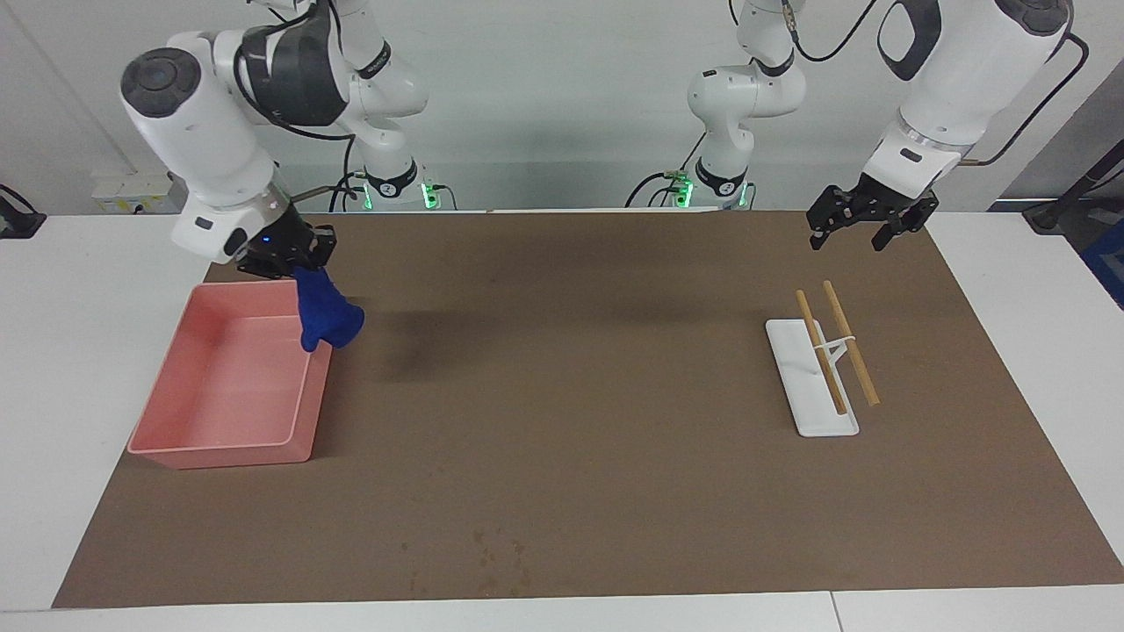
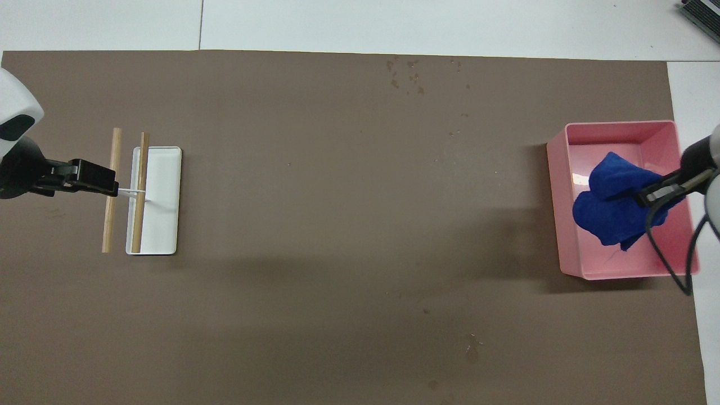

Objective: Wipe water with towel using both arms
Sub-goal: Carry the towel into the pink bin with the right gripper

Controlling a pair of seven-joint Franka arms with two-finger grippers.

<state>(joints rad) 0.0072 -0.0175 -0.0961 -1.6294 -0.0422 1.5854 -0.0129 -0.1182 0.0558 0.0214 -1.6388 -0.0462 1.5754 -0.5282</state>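
Towel (image 1: 327, 318) hangs from right jaws (image 1: 285, 254) over tray (image 1: 176, 439) (left jaws (image 1: 856, 230) spread).

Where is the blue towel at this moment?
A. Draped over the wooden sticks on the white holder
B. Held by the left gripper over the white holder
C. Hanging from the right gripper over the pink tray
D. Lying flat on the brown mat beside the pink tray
C: the towel hangs from the shut right gripper above the pink tray, clear of the mat; the left gripper hovers open and empty.
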